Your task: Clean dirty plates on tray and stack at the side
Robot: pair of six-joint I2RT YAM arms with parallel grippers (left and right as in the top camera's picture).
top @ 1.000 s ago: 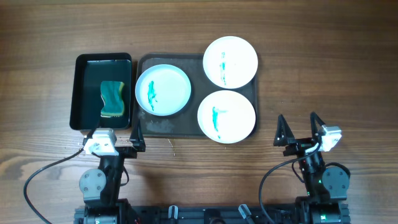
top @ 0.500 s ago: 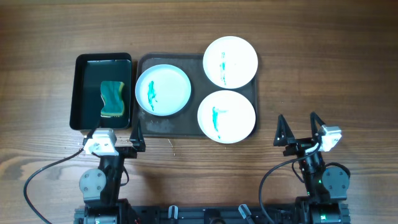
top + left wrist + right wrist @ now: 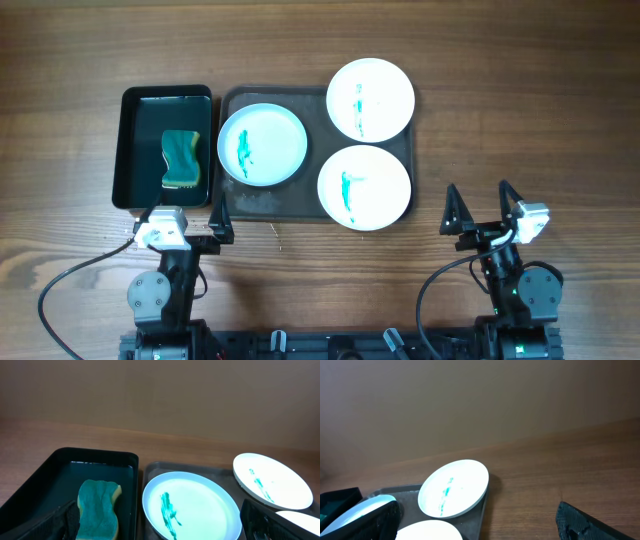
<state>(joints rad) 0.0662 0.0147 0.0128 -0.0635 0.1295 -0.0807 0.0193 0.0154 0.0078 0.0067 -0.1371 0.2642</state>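
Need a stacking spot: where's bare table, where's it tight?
Bare wood: right of the tray, past the far plate and near plate; also the far strip behind tray and black bin. Crowded: those plates plus the left plate fill the tray; bin and tray nearly touch.

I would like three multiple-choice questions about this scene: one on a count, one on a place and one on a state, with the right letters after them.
1. How many round white plates lie on the dark grey tray?
A) one B) two C) three

2. Where is the teal and yellow sponge?
A) on the tray B) in the black rectangular tub C) on a plate

3. What is the state of the left gripper and the right gripper?
A) both open, empty B) left shut on the sponge C) right shut on a plate

Answers:
1 C: three plates show, each smeared teal.
2 B: it lies in the tub beside the tray.
3 A: both pairs of jaws stand apart, holding nothing.
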